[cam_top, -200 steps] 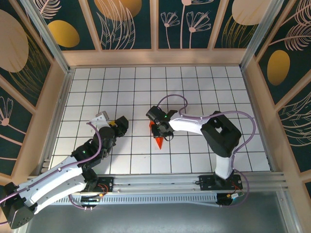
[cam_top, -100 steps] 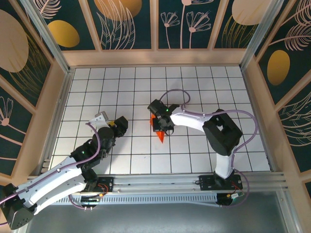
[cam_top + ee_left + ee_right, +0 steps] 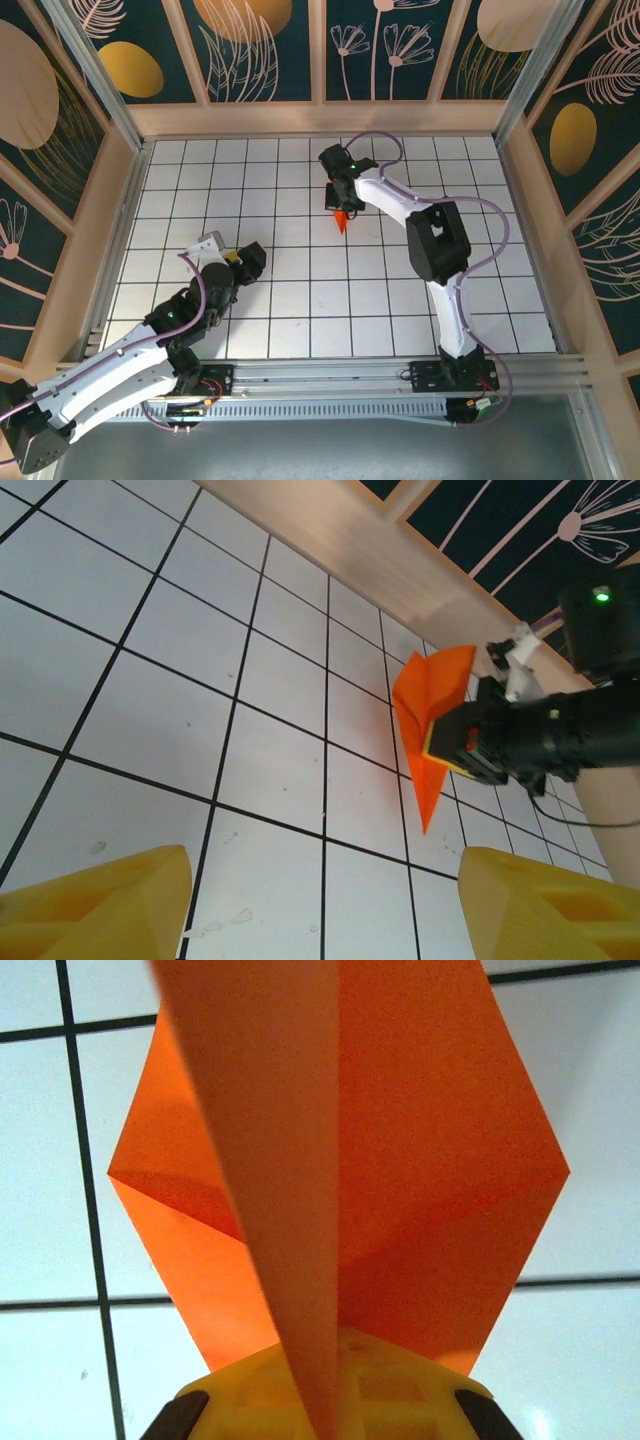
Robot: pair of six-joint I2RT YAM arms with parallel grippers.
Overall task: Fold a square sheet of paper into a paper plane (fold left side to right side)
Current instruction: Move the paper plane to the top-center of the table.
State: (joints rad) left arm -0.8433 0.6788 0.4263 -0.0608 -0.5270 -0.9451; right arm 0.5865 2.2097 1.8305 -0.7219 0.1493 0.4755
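Note:
The square sheet of paper is folded into a narrow, pointed orange paper plane. My right gripper is shut on its rear part and holds it over the far middle of the grid floor, tip toward the near side. In the right wrist view the plane fans out from between the yellow pads. In the left wrist view the plane hangs from the right gripper with its tip down. My left gripper is held up at the near left, open and empty, with yellow fingers wide apart.
White tiled floor boxed in by wooden walls at the back and on both sides. The right arm stretches from its base up the middle right. The left arm lies along the near left.
The right arm has carried the plane from the middle of the floor toward the back wall. The left arm has stayed where it was, its jaws a touch wider.

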